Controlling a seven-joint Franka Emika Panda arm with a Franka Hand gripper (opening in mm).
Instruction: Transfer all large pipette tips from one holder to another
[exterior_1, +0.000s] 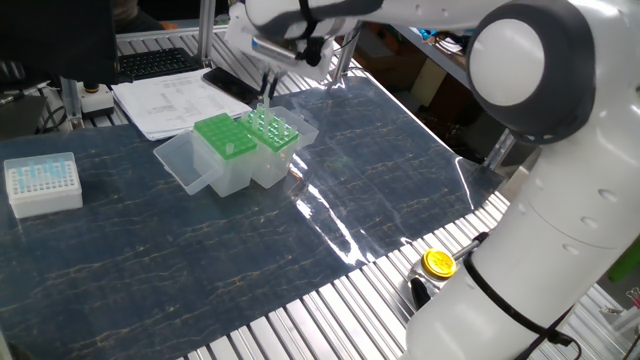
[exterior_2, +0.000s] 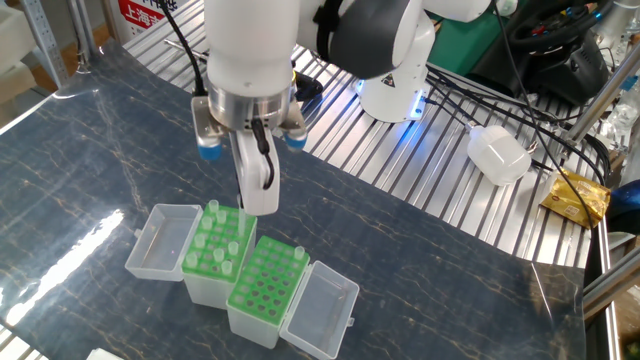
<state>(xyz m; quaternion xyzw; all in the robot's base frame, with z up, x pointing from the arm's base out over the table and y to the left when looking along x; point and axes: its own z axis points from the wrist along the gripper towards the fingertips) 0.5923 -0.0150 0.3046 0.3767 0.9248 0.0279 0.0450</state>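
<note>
Two green-topped holders stand side by side with their clear lids open. The holder under my gripper carries several large pipette tips. Its neighbour shows one tip at a corner. My gripper hangs above the fuller holder, shut on a clear tip that points down from the fingers, its point still in the rack.
A small white box of bluish tips sits at the table's left. Papers lie behind the holders. A yellow-capped item rests on the metal slats, and a white adapter with cables lies beyond the mat.
</note>
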